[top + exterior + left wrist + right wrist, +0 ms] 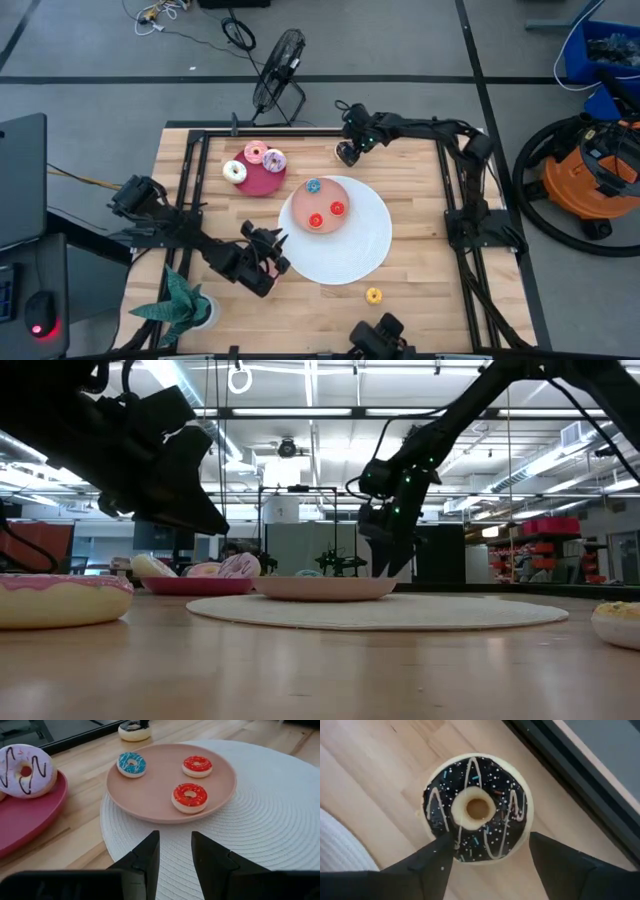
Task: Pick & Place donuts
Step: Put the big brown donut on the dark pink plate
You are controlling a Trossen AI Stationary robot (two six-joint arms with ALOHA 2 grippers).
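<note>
Three donuts lie on the red plate (262, 178) and three tiny ones on the pink plate (328, 220). Left on the tabletop (430, 260): the yellow donut (373, 295), a pink donut (55, 598) and the chocolate donut (477, 808). The right end effector (487, 852) hangs wide open over the chocolate one, not yet gripping; the left end effector (175, 851) waits slightly open and empty by the white mat (360, 255).

No readable text, labels, brands, numbers or signs in any view. Donuts carry only icing squiggles and sprinkles, no lettering. Room behind table too indistinct for any wording.
</note>
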